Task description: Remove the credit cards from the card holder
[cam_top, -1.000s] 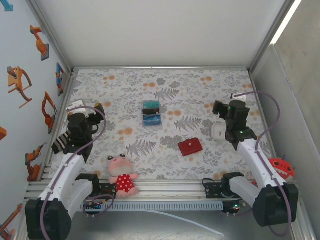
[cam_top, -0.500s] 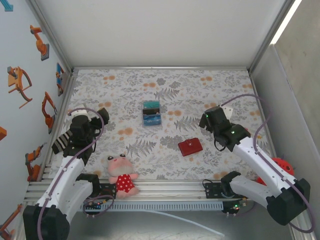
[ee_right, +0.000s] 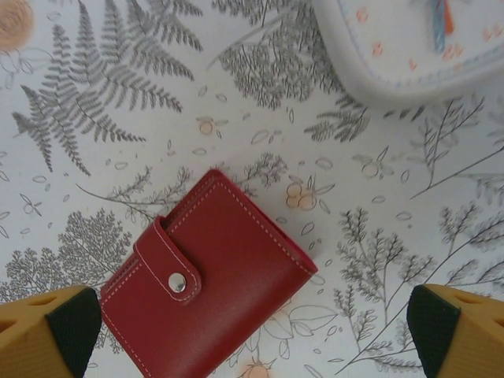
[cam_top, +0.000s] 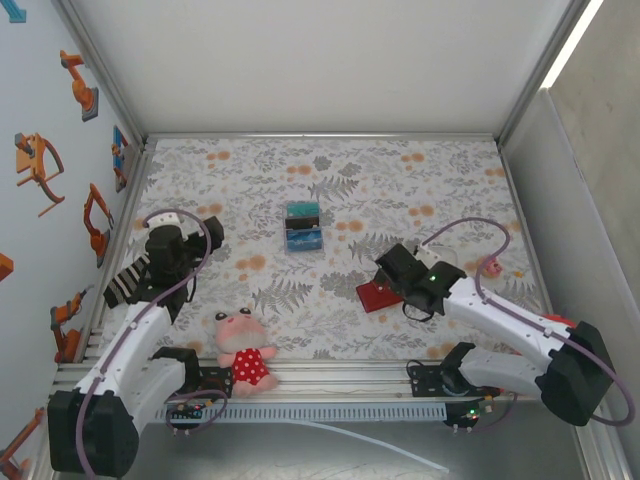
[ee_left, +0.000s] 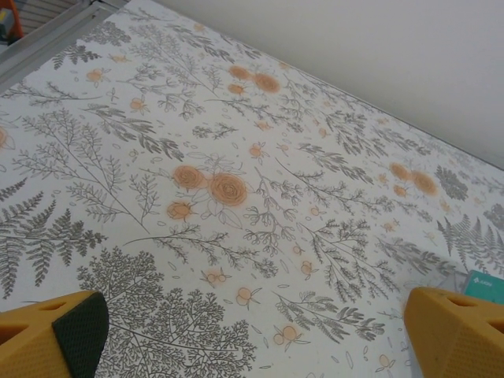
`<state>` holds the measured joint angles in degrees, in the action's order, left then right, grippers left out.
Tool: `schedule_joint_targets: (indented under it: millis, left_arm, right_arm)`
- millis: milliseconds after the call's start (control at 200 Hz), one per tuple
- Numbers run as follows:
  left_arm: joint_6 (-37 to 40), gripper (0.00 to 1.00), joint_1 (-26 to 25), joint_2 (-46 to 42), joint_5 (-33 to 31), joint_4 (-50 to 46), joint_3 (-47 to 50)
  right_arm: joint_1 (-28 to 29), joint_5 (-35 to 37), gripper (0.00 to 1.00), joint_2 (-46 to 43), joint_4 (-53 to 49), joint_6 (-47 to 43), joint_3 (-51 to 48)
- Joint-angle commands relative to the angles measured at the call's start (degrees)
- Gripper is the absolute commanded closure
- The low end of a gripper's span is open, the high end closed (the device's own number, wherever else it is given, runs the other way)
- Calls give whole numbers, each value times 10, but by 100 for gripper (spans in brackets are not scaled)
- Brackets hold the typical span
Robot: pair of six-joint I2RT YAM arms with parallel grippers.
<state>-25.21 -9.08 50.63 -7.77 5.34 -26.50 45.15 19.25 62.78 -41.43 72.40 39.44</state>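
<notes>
The card holder (ee_right: 209, 276), a red wallet, lies closed on the floral table with its tab snapped over the front. My right gripper (ee_right: 252, 329) hovers just above it, open, one finger on each side and neither touching. From above, the right gripper (cam_top: 395, 272) covers the wallet's (cam_top: 370, 297) right part. A teal card (cam_top: 302, 211) and a blue card (cam_top: 304, 238) lie together mid-table, apart from the wallet. My left gripper (cam_top: 205, 232) stands open at the left, over bare cloth (ee_left: 236, 236). A teal card corner (ee_left: 488, 286) peeks in at its right edge.
A white rounded tray (ee_right: 409, 47) lies just beyond the wallet. A plush toy in a red dress (cam_top: 243, 350) sits near the front edge. A black-and-white striped item (cam_top: 125, 284) lies by the left wall, and a red ladybug toy (cam_top: 560, 325) by the right wall.
My right arm has swung left and forward from beside the white tray to right over the wallet. The left gripper has shifted slightly to the right.
</notes>
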Motion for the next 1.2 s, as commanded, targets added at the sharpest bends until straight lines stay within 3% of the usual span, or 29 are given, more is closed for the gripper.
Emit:
schedule_joint_targets:
  millis: [0,351,686,1192]
  left_arm:
    - [-11,3,-3,9,24,28,-20]
    - [-8,3,-4,14,16,4,-35]
    - [-12,3,-4,26,19,-6,-44]
    - [-31,3,-5,37,33,4,-47]
  right_arm:
    - [7,-29,0,11,54,68,-27]
    - [10,-69,0,68,170,92,-66]
    - [8,-59,1,126,193,50,-37]
    - [-11,-101,5,251,170,-144,103]
